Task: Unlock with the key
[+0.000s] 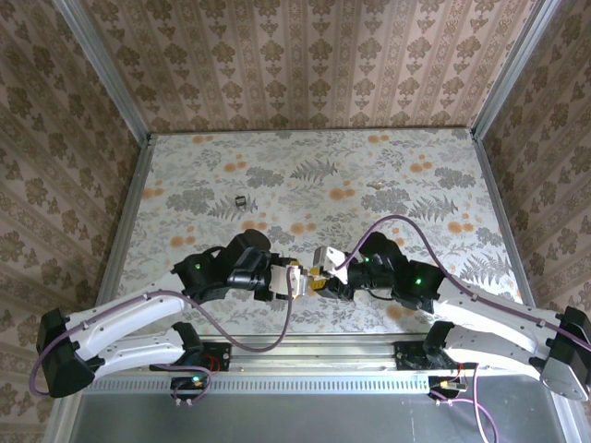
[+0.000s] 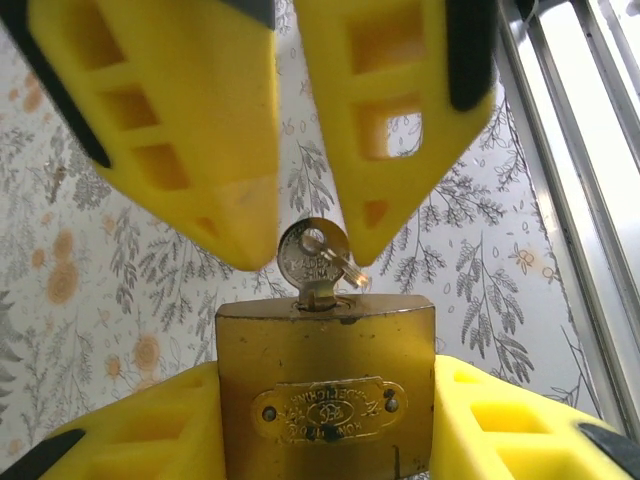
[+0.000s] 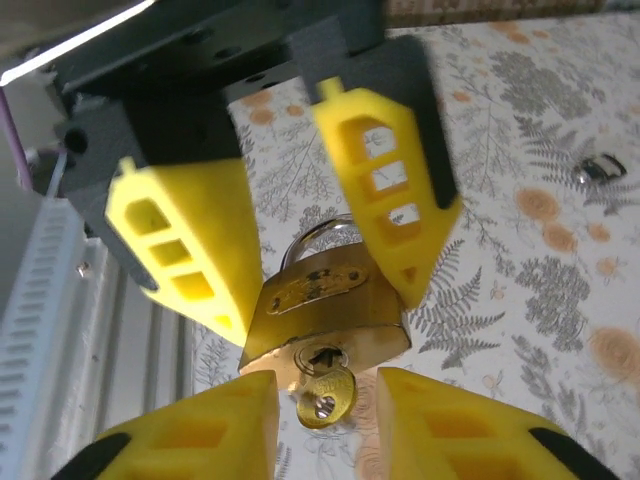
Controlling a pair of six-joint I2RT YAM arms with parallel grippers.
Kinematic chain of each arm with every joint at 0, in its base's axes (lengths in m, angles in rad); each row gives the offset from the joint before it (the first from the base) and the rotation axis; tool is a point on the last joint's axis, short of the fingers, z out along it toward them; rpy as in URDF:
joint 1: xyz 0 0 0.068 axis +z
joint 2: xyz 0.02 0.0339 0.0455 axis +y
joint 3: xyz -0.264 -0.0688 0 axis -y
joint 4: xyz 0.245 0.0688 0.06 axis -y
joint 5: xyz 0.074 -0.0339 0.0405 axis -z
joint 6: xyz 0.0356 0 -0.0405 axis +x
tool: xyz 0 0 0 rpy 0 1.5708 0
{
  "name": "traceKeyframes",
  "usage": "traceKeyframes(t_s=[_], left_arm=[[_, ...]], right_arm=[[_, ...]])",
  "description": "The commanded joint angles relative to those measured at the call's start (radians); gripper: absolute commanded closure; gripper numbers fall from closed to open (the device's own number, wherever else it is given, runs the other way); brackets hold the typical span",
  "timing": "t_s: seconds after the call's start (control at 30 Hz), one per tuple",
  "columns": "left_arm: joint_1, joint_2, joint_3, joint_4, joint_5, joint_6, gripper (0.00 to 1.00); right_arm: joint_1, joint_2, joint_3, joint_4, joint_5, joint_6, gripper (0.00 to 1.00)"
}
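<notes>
A brass padlock [image 2: 325,380] is held off the table with my left gripper [image 2: 325,425] shut on its body. The small metal key [image 2: 313,258] sticks out of the keyhole in the lock's underside. My right gripper [image 3: 328,405] is open, and the key's round head [image 3: 326,394] sits in the gap between its yellow fingertips without touching either one. The silver shackle [image 3: 318,233] arches beyond the brass body. From above, the left gripper [image 1: 294,280] and right gripper [image 1: 319,277] meet tip to tip near the table's front edge.
A small dark object [image 1: 244,202] lies on the floral tabletop at mid left. A small shiny piece [image 1: 376,185] lies at the back right. The metal rail [image 1: 305,346] runs along the near edge just below the grippers. Patterned walls enclose the table.
</notes>
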Motion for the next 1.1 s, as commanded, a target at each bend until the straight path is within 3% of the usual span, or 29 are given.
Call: traceKeyframes(t_s=[0.0, 0.2, 0.27, 0.4, 0.47, 0.57, 1.07], left_arm=[[0.016, -0.029, -0.006, 0.078, 0.000, 0.025, 1.00], [0.035, -0.031, -0.015, 0.084, 0.010, 0.025, 1.00], [0.036, -0.031, -0.017, 0.086, 0.008, 0.025, 1.00], [0.039, -0.027, -0.018, 0.094, 0.002, 0.027, 1.00], [0.041, -0.021, -0.014, 0.090, 0.012, 0.026, 1.00], [0.046, -0.010, -0.005, 0.086, 0.023, 0.025, 1.00], [0.080, 0.007, 0.005, 0.077, 0.074, 0.015, 1.00]], right_arm=[[-0.032, -0.049, 0.007, -0.001, -0.042, 0.103, 0.56], [-0.116, -0.112, -0.008, -0.041, -0.059, 0.252, 0.46], [-0.157, -0.103, 0.002, -0.035, -0.060, 0.398, 0.43], [-0.228, 0.028, 0.093, -0.103, -0.174, 0.656, 0.43], [-0.237, 0.131, 0.149, -0.145, -0.273, 0.719, 0.49], [-0.231, 0.214, 0.150, -0.070, -0.369, 0.809, 0.52], [-0.204, 0.218, 0.098, -0.024, -0.380, 0.828, 0.54]])
